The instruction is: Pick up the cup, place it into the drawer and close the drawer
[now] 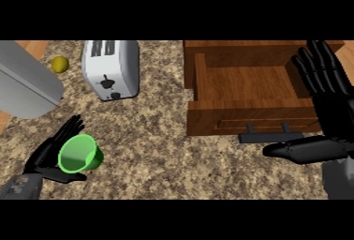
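- At the far left lies a grey appliance (24,84), and just beyond it a small yellow lemon (60,64) sits near the back edge of the tabletop (159,154)
- The left hand (50,152) comes in at the lower left and is open around the green cup (81,153): fingers behind it, thumb under its lower rim
- The cup stands upright, its open mouth facing up toward the viewer
- A white toaster (110,68) stands behind and to the right of the cup, well apart from it
- The wooden drawer (249,82) is pulled open at the upper right, its inside showing bare wood, its dark handle (269,136) pointing toward the robot
- From the cup, the drawer lies to the right and further back, across a wide stretch of speckled tabletop; I judge the left hand must carry it that way
- The right hand (325,93) is released, fingers straight over the drawer's right wall, thumb near the handle; it is much the nearer one for the closing push
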You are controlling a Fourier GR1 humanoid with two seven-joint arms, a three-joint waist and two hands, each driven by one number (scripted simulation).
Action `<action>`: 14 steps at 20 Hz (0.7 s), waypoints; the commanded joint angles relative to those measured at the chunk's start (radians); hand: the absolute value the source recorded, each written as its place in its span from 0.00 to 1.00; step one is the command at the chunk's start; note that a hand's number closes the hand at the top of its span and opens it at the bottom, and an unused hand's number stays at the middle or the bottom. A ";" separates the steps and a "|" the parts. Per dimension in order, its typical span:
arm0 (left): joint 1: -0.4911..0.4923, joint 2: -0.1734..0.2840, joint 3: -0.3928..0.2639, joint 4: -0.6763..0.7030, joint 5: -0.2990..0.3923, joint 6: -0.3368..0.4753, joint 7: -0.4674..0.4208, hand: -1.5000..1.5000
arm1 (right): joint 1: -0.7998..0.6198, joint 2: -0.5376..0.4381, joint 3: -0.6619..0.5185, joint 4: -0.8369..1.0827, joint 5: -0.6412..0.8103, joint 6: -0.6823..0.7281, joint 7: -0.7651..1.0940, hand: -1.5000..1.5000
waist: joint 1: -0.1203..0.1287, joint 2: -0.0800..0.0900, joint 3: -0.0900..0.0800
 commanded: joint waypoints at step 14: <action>-0.060 -0.067 -0.057 0.150 -0.049 -0.065 -0.262 0.00 | -0.031 -0.023 -0.025 0.032 -0.016 0.024 -0.007 0.00 | -0.003 0.005 -0.001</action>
